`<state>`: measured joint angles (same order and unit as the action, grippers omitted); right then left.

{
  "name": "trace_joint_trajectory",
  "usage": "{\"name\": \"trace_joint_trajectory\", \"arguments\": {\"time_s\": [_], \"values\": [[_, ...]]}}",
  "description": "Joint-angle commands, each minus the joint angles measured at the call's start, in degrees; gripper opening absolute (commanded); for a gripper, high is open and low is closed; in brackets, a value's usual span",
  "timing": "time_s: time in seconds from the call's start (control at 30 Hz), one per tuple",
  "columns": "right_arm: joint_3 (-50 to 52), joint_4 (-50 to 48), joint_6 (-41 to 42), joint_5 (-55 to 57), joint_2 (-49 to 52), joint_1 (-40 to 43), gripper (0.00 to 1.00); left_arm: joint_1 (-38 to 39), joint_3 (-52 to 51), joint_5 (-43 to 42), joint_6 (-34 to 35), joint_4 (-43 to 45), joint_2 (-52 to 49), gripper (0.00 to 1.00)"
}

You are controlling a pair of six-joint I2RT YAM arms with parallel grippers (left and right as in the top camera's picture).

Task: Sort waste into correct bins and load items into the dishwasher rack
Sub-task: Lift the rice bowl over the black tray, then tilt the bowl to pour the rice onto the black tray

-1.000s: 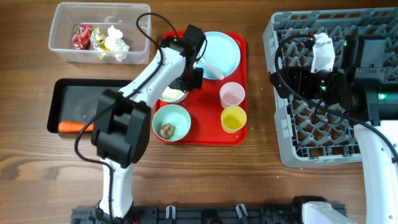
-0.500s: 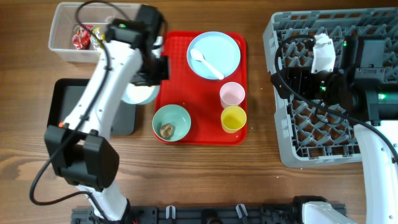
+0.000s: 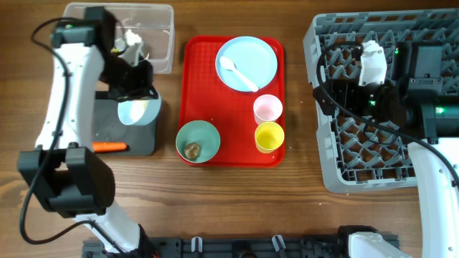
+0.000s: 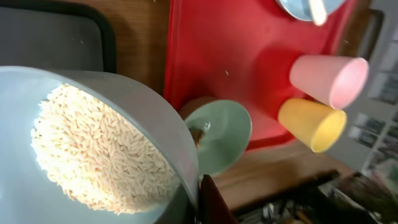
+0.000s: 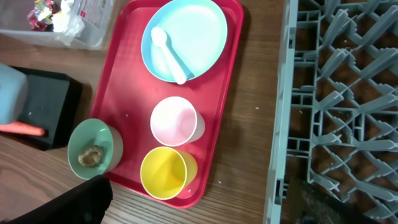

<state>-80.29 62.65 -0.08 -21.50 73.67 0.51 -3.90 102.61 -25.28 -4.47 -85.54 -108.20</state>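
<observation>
— Where do you stand?
— Your left gripper (image 3: 135, 93) is clamped on the rice bowl (image 3: 138, 112), tilted over the black tray (image 3: 79, 115) at left. The carrot (image 3: 107, 147) lies there; tissue (image 3: 133, 37) sits in the clear tub (image 3: 165, 43).
— What's left?
— Rice, lump bowl (image 3: 197, 141), plate (image 3: 251, 54), spoon (image 3: 237, 72), pink cup (image 3: 267, 109), yellow cup (image 3: 269, 136). Nothing sits in your rack (image 3: 358, 143). Your right gripper (image 3: 344, 86) hangs over it, jaws apart. You'll find no readable writing.

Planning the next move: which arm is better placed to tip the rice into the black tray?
Left: the left gripper is shut on the rice bowl, tilted above the black tray; the right gripper hangs open over the dishwasher rack.
</observation>
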Motion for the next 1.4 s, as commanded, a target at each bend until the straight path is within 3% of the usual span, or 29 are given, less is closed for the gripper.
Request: {"name": "trace_joint_trajectory", "arguments": {"time_s": [0.0,0.6,0.77,0.97,1.37], "values": [[-0.2,0.0,0.1,1.0,0.5,-0.3,0.93,-4.0,-1.3,-9.1,-9.6,-1.1,0.1,0.04],[-0.2,0.6,0.1,1.2,1.9,-0.6,0.93,-17.4,-19.8,-30.3,-22.4,6.6,-0.3,0.04],[-0.2,0.8,0.0,1.2,2.0,-0.6,0.93,-20.1,-21.3,-31.1,-22.4,6.7,-0.3,0.04],[-0.2,0.7,0.1,1.2,2.0,-0.6,0.93,-22.6,-21.4,-38.9,-25.2,6.2,-0.3,0.04],[-0.2,1.0,0.0,2.3,2.2,-0.6,0.94,-23.4,-21.4,-46.9,-25.2,5.4,-0.3,0.04]]}}
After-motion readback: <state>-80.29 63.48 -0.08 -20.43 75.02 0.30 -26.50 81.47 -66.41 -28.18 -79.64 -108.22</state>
